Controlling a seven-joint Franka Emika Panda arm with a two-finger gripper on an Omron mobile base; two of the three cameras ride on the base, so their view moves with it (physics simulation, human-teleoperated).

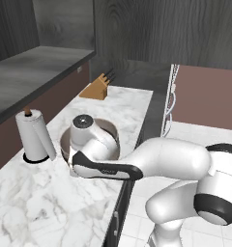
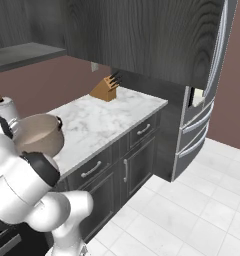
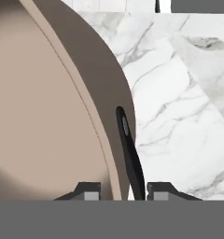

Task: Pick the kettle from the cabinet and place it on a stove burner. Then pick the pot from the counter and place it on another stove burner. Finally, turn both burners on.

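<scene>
- Left base view puts me at the counter (image 1: 50, 202), my arm bent low over the pot (image 1: 110, 129), so I judge I am on the second pick, the pot.
- Counter: white marble, with the pot near its front edge, a paper-towel roll (image 1: 35, 135) just beside it and a knife block (image 1: 94, 89) well back by the wall.
- Cabinet (image 2: 157, 35): the dark wall unit hangs above the counter; I see no kettle on the grey shelf (image 1: 31, 72), which fits the kettle step being done, though I cannot confirm it from here.
- Pot: in the right base view it sits on the marble (image 2: 39, 134), upright and not lifted; its beige bowl looks empty.
- Gripper (image 3: 122, 192): in the hand view my two fingertips (image 3: 89, 192) stand narrow, one on each side of the pot's rim and its dark side handle (image 3: 129, 149). They look set around the rim there, but I cannot tell if they are pressing on it.
- Done, as I judge: at most the kettle.
- Left: close firmly on the rim, lift the pot, carry it to a free burner, then turn both knobs.
</scene>
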